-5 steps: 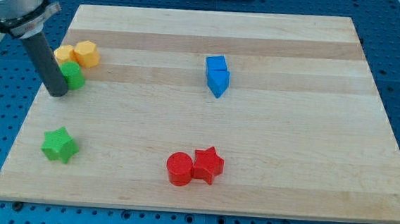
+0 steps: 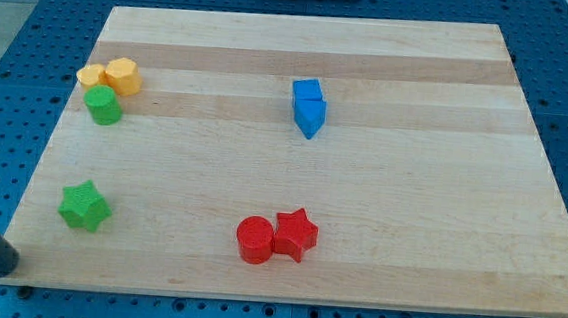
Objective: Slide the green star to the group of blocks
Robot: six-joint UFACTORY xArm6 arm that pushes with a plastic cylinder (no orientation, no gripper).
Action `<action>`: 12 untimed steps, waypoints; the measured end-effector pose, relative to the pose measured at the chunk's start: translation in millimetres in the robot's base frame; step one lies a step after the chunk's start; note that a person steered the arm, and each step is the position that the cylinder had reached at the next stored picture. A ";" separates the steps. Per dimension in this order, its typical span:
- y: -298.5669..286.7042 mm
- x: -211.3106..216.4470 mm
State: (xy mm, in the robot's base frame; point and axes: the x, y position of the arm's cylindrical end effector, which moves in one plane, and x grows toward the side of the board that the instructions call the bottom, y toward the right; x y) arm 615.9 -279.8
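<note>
The green star [image 2: 84, 206] lies near the board's lower left corner. My tip [image 2: 3, 266] is at the view's bottom left, over the board's lower left corner, below and left of the green star and apart from it. A group at the upper left holds a green cylinder [image 2: 103, 106], a yellow hexagon-like block [image 2: 121, 74] and a second yellow block [image 2: 91, 75], all touching or nearly so.
A blue cube [image 2: 307, 91] and a blue pointed block [image 2: 310, 117] sit together at the upper middle. A red cylinder [image 2: 254, 240] touches a red star [image 2: 296, 234] at the bottom middle. The wooden board [image 2: 412, 188] rests on a blue perforated table.
My tip has moved from beside the green cylinder at the upper left down to the bottom left, over the board's corner. No block has moved.
</note>
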 end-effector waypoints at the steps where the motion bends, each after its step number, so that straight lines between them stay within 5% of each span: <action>1: 16.2 -5.7; 4: 90.7 -61.5; 6: 106.4 -41.7; 12: 42.3 -42.8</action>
State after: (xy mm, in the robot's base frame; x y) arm 573.1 -237.6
